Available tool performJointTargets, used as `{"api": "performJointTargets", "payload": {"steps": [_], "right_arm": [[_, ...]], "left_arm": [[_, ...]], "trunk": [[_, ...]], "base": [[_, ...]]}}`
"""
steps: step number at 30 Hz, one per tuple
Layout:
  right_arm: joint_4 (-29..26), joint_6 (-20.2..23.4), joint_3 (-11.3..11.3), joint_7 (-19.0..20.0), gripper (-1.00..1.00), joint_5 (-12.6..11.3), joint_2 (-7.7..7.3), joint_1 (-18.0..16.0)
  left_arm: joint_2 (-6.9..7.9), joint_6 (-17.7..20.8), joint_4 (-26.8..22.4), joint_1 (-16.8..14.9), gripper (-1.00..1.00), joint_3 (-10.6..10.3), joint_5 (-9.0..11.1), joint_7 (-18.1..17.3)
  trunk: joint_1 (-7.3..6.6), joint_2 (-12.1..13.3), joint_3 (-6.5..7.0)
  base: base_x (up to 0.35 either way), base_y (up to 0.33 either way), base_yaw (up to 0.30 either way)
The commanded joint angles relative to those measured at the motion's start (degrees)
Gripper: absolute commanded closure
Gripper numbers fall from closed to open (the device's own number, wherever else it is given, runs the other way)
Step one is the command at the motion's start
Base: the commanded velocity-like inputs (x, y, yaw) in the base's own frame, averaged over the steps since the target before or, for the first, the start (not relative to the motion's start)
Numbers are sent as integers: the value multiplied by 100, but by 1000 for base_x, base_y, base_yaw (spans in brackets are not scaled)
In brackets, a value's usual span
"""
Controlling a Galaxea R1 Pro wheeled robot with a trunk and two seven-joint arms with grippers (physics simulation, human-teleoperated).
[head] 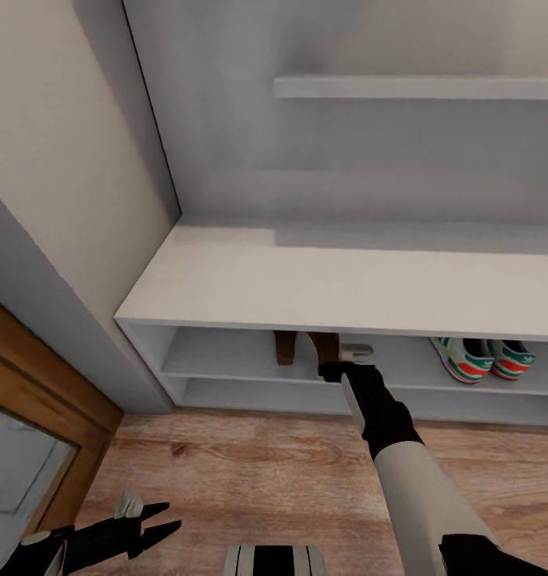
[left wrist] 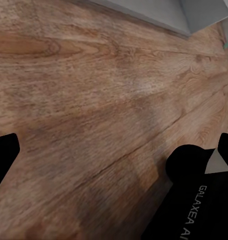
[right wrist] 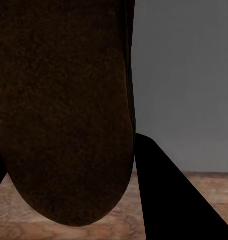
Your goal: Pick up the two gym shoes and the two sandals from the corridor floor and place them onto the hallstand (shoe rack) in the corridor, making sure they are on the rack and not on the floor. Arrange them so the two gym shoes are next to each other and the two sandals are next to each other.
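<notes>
The right gripper (head: 338, 362) holds the second sandal (head: 325, 346) on the hallstand (head: 226, 280) shelf, beside the first sandal (head: 286, 346). Next: let go. The left gripper (head: 160, 524) hangs spread apart. The gym shoes (head: 482, 358) sit to the right.

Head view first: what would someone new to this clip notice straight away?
The right arm reaches under the hallstand's bench top, its right claw at the upper open shelf beside two brown sandals. On the same shelf, further to the right, the two gym shoes sit side by side. The left claw hangs open low over the wood floor.
</notes>
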Motion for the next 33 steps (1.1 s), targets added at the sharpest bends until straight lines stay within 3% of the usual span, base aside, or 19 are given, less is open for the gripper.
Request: {"api": "performJointTargets", "payload": {"steps": [1,33], "right_arm": [[-7,31,-17,13,100,38,7,-3],[3,31,-26,16,100,38,7,-3]], "left_arm": [[-4,0,-3,-5,-100,48,-61,-31],[0,0,-3,-5,-100,48,-57,-32]], "trunk": [[-1,-2,-8],[-1,-2,-15]], "base": [[0,0,0],[50,11,0]]}}
